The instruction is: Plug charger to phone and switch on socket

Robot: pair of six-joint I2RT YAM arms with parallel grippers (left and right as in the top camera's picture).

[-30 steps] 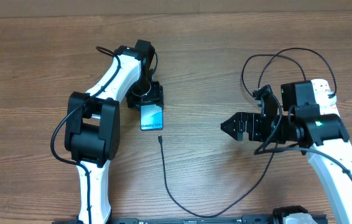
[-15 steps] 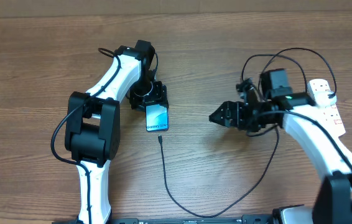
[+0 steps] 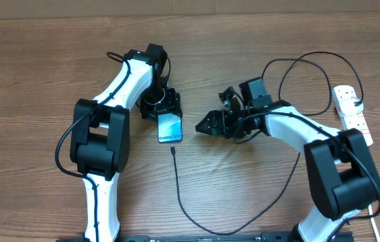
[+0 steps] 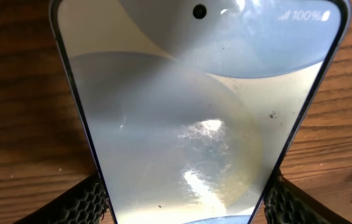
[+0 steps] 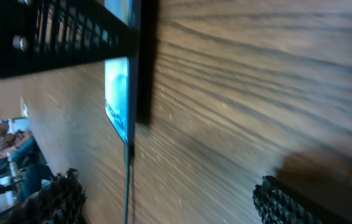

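With the phone (image 3: 169,128) clamped in the left gripper (image 3: 167,111), grasping the charger (image 3: 173,150) tip just near of it was judged next for the empty, wide-apart right gripper (image 3: 202,126)

Overhead is looking bright and sharp, with soft shadows sitting under the arms (image 3: 119,84) on the table (image 3: 29,67). The left wrist cam is catching white glare on the phone (image 4: 188,124) screen, and the right wrist view is smearing badly, probably motion blur.
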